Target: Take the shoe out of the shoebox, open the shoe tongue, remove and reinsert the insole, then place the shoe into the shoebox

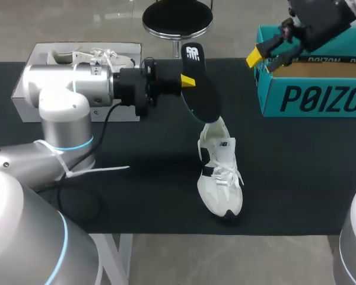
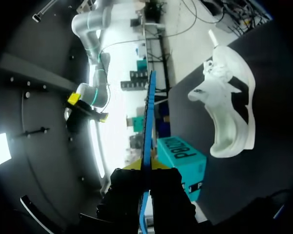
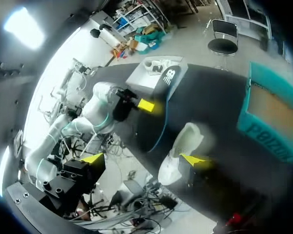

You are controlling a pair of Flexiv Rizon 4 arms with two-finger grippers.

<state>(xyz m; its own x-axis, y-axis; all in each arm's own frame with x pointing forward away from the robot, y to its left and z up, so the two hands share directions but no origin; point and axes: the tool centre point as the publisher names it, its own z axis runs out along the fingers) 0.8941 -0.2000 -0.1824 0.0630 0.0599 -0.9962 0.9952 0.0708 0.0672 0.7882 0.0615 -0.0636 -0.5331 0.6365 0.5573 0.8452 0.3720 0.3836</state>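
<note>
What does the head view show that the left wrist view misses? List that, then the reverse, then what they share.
Only the head view: a grey box holding a boxed shoe behind the left arm, and the broad black face of the insole.
Only the left wrist view: the insole edge-on, its thin blue rim clamped between the fingers of the left hand.
Both: the insole, the loose shoe, the teal shoebox and the open right hand.
</note>
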